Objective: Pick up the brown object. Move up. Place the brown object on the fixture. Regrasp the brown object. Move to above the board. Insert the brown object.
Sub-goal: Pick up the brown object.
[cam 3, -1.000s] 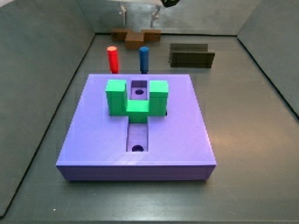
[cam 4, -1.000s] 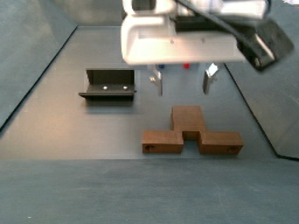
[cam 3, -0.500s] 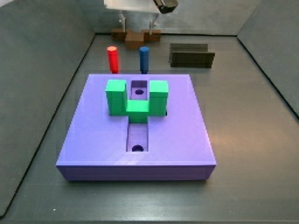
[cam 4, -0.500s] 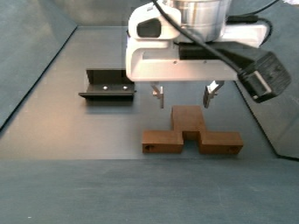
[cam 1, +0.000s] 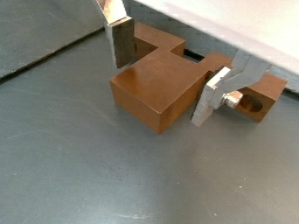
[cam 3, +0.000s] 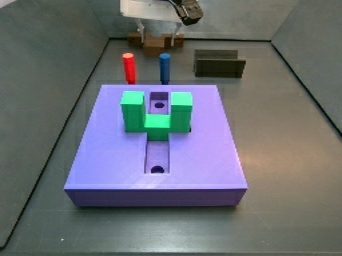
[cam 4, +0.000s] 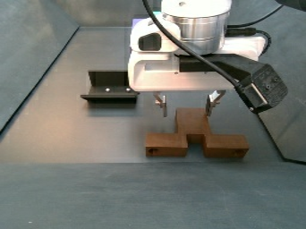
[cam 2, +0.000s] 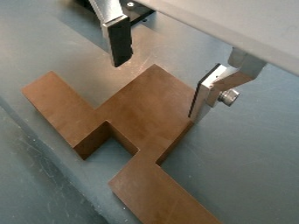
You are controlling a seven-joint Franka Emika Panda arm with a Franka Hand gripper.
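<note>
The brown object (cam 4: pixel 191 135) is a T-shaped brown piece lying flat on the grey floor, also visible in both wrist views (cam 1: pixel 158 87) (cam 2: pixel 128 109). In a side view it is partly hidden behind the gripper (cam 3: pixel 163 44). My gripper (cam 4: pixel 188 105) is open and low over the piece's stem. Its silver fingers (cam 1: pixel 121 39) stand on either side of the stem's end, with gaps showing in both wrist views (cam 2: pixel 165 66). The dark fixture (cam 4: pixel 110 88) (cam 3: pixel 219 65) stands apart from the piece. The purple board (cam 3: pixel 158 150) lies in front, with a green U-shaped block (cam 3: pixel 156 112) on its groove.
A red peg (cam 3: pixel 128 68) and a blue peg (cam 3: pixel 164 67) stand upright between the board and the brown piece. Grey walls enclose the floor on all sides.
The gripper has come down towards the brown piece, so its open fingers now flank the stem. The piece, board and fixture have not moved.
</note>
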